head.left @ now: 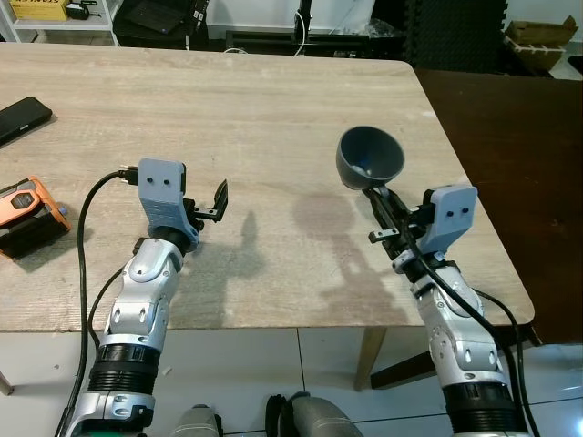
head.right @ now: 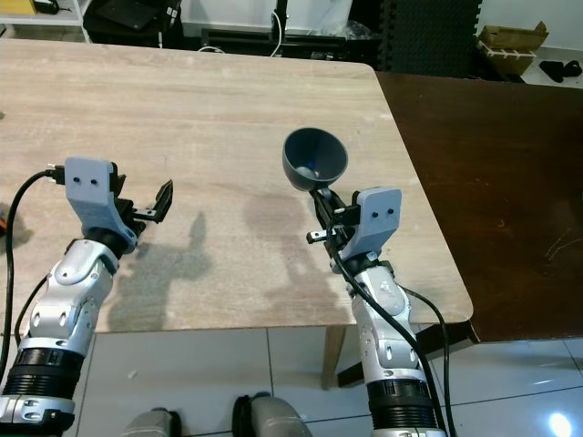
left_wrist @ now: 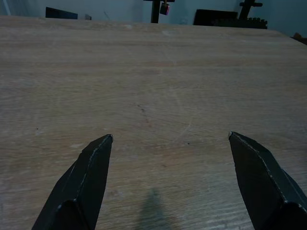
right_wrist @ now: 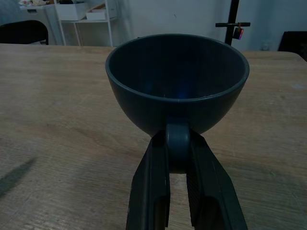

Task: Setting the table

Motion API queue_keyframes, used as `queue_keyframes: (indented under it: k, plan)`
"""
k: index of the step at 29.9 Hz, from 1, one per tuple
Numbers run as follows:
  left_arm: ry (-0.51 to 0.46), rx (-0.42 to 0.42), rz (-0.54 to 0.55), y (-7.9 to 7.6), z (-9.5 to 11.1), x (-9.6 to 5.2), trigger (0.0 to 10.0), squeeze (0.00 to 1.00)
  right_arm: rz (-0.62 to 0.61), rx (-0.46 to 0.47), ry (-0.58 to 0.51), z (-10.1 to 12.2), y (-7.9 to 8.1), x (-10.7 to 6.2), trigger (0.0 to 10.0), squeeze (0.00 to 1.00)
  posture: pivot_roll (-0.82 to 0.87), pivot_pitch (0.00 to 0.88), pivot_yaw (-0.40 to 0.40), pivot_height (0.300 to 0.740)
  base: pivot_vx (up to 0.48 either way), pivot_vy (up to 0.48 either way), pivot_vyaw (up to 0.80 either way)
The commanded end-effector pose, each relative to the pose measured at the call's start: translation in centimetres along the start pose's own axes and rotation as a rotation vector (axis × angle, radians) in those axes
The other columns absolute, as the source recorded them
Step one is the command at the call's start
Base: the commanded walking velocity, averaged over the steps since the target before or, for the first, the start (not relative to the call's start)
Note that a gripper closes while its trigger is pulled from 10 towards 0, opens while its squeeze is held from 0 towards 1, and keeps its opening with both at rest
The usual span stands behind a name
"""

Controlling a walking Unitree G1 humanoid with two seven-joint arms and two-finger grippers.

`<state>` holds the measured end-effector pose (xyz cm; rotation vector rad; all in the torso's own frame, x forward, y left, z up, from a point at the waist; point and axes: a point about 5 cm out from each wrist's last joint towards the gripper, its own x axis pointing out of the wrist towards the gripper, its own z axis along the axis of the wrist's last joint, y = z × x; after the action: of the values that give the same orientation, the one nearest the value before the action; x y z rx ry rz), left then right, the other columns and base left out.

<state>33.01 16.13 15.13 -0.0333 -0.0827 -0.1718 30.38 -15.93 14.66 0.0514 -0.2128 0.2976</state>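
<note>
Bowl (head.left: 370, 157) sits clamped by its handle in right hand (right_wrist: 178, 158) above table (head.left: 273, 118); left hand (left_wrist: 170, 139) spread wide, empty.

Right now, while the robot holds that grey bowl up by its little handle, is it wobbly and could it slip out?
Probably a bit wobbly: the right gripper pinches only the grey bowl's small handle, so the wide body hangs beyond the fingers. It looks like smooth, stiff plastic, so likely light, but slippery. If set down tilted, its round side could roll on the wooden table.

You have no legible text, label, brand or number here. The orange device (head.left: 27, 211) on the surface (head.left: 255, 109) shows markings too small to read.
</note>
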Motion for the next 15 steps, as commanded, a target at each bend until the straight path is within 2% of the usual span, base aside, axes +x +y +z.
queue_keyframes:
  k: [1, 5, 15]
  plan:
    - [0.024, -0.019, 0.007, -0.14, -0.46, -0.07, 10.0, 0.0, -0.001, -0.013, -0.001, -0.08, 0.05, 0.04, 10.0, 0.0, 0.08, 0.081, -0.056, 0.74, 0.0, 0.48, 0.0]
    - [0.021, -0.014, 0.004, -0.16, -0.44, -0.11, 10.0, 0.0, -0.004, -0.014, -0.002, -0.11, 0.13, 0.06, 10.0, 0.0, 0.08, 0.083, -0.054, 0.74, 0.0, 0.373, 0.0]
    - [0.021, 0.006, -0.012, -0.4, -0.33, -0.11, 10.0, 0.0, -0.007, -0.013, 0.0, -0.33, 0.21, -0.23, 10.0, 0.0, 0.08, 0.086, -0.047, 0.74, 0.0, 0.0, 0.0]
